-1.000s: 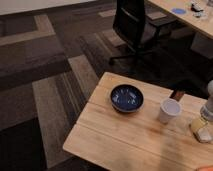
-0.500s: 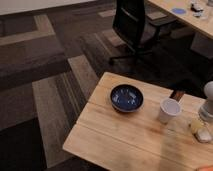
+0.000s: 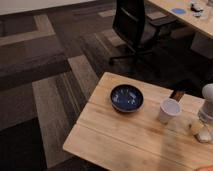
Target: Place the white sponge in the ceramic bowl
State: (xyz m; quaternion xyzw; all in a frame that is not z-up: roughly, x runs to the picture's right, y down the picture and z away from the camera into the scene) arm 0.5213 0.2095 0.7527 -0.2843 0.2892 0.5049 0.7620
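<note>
The dark-blue ceramic bowl (image 3: 126, 97) sits empty near the far left corner of the wooden table (image 3: 125, 140). The white sponge (image 3: 202, 133) lies on the table at the far right, nearer than the white cup (image 3: 169, 110). My gripper (image 3: 204, 124) comes down from the grey arm (image 3: 208, 102) at the right edge. It is right over the sponge, still a little way above its top. The arm partly hides the sponge. The bowl is well to the left of the gripper, with the cup between them.
A small dark object (image 3: 176, 94) lies at the table's far edge behind the cup. A black office chair (image 3: 132, 25) stands beyond the table. Another table (image 3: 185, 12) with a blue item is at the top right. Carpeted floor lies to the left.
The arm has shifted only slightly at the right edge, staying over the sponge. Bowl and cup have not moved.
</note>
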